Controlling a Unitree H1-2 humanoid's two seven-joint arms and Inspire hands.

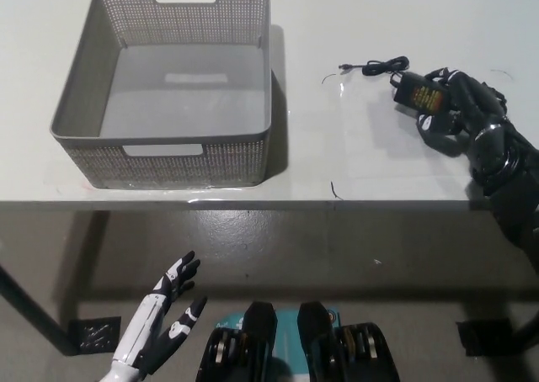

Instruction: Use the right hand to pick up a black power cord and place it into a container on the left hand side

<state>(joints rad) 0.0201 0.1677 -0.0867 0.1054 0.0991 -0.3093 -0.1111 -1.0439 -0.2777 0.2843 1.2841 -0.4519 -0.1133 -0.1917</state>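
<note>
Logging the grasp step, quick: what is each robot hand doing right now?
Left robot hand: open, holding nothing, resting low below the table edge.
Right robot hand: fingers curled around the black power adapter on the table.

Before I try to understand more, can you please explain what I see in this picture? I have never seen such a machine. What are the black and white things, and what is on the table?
The picture comes from a camera on a humanoid robot's head, looking steeply down at a white table.

The black shape at the right is the robot's right arm, ending in a robot hand with fingers. It rests on the table against a black power adapter, and the fingers curl around the adapter. Whether they already grip it firmly, I cannot tell. The adapter's thin cord trails away across the table.

At the lower left, below the table edge, the white left robot hand waits open and holds nothing.

On the left of the table stands a grey basket with handle slots. Nothing is inside it yet; the cord should go there.
</note>
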